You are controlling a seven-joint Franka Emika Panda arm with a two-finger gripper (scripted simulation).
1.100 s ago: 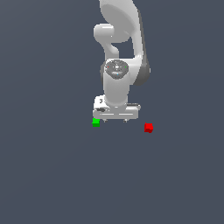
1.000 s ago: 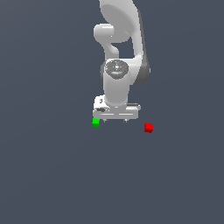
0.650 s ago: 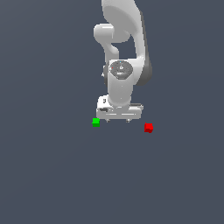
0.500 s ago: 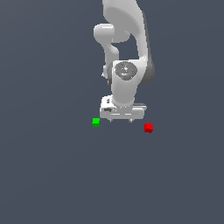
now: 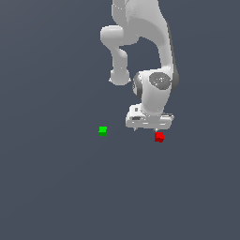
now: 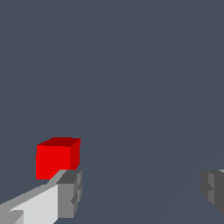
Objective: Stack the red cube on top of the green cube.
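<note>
The red cube (image 5: 159,137) lies on the grey floor, on the exterior view's right. The green cube (image 5: 102,131) lies apart from it on the exterior view's left. My gripper (image 5: 149,129) hangs low just beside and behind the red cube, its body partly over it. In the wrist view the gripper (image 6: 140,192) is open and empty. The red cube (image 6: 57,157) shows just beyond one fingertip (image 6: 70,192), not between the fingers. The green cube is out of the wrist view.
The white arm (image 5: 150,56) rises behind the gripper. A plain grey floor (image 5: 56,187) lies all around the cubes.
My gripper has moved from beside the green cube toward the exterior view's right, to the red cube. Both cubes have stayed in place.
</note>
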